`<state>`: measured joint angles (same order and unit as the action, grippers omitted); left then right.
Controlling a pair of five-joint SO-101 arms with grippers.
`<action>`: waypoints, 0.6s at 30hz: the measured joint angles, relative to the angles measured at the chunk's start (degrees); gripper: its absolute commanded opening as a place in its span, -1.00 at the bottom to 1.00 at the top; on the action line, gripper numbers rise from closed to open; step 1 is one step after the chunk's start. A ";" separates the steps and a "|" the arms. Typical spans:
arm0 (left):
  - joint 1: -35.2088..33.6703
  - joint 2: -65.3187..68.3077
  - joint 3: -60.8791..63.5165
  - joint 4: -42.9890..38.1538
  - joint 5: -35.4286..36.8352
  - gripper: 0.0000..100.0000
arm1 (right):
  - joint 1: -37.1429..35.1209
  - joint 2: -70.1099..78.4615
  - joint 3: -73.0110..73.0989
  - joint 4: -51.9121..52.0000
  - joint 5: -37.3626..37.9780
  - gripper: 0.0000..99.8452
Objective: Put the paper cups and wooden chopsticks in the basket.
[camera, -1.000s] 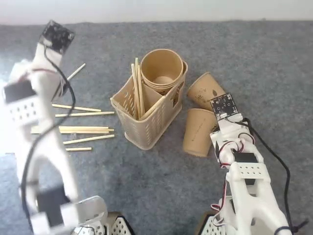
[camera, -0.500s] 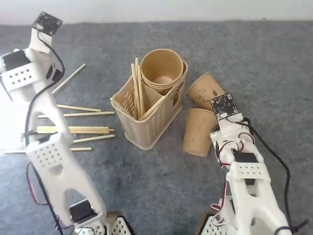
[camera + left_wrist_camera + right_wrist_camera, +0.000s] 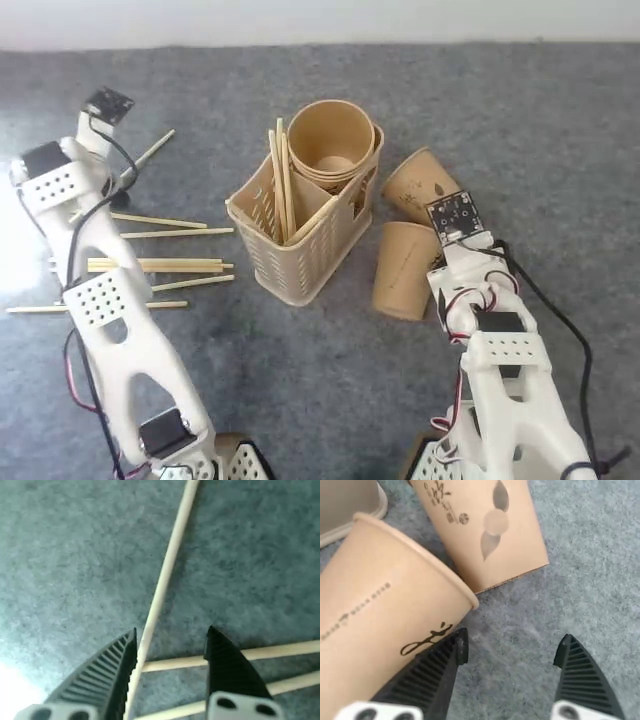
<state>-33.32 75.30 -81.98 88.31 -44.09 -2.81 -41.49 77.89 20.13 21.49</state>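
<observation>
My left gripper [image 3: 171, 635] is open low over the carpet, its jaws to either side of one slanted wooden chopstick [image 3: 170, 555], which also lies at the far left of the table [image 3: 150, 150]. Several more chopsticks [image 3: 160, 265] lie flat left of the basket [image 3: 290, 265]. The basket holds stacked paper cups [image 3: 330, 140] and upright chopsticks [image 3: 280, 180]. Two paper cups lie on their sides right of it, one nearer [image 3: 405, 270] and one farther [image 3: 420, 185]. My right gripper [image 3: 510, 650] is open beside the nearer cup's rim [image 3: 420, 565], with only carpet between its fingers.
The grey carpet [image 3: 560, 130] stretches bare to the right and behind the basket. A pale wall edge [image 3: 320, 20] runs along the far side. The arm bases [image 3: 200, 450] stand at the near edge.
The left arm swung down and in toward the slanted chopstick at the far left. The right arm and the cups have stayed where they were.
</observation>
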 measured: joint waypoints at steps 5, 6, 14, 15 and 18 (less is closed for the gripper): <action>-0.26 0.88 0.00 -2.11 -0.79 -0.59 | -0.09 0.00 0.00 0.00 0.00 -0.42; -0.26 0.88 0.00 -2.29 -0.79 -0.59 | -0.09 0.00 0.00 0.00 0.00 -0.42; -0.70 0.97 0.00 -7.65 -1.23 -0.59 | -0.09 0.00 0.00 0.00 0.00 -0.42; -0.70 0.97 0.00 -8.44 -1.93 -0.59 | -0.09 0.00 0.00 0.00 0.00 -0.42; -0.70 0.97 0.97 -8.88 -6.86 -0.59 | -0.09 0.00 0.00 0.00 0.00 -0.42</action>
<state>-34.02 76.26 -81.01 79.43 -50.95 -2.90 -41.49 77.89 20.13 21.49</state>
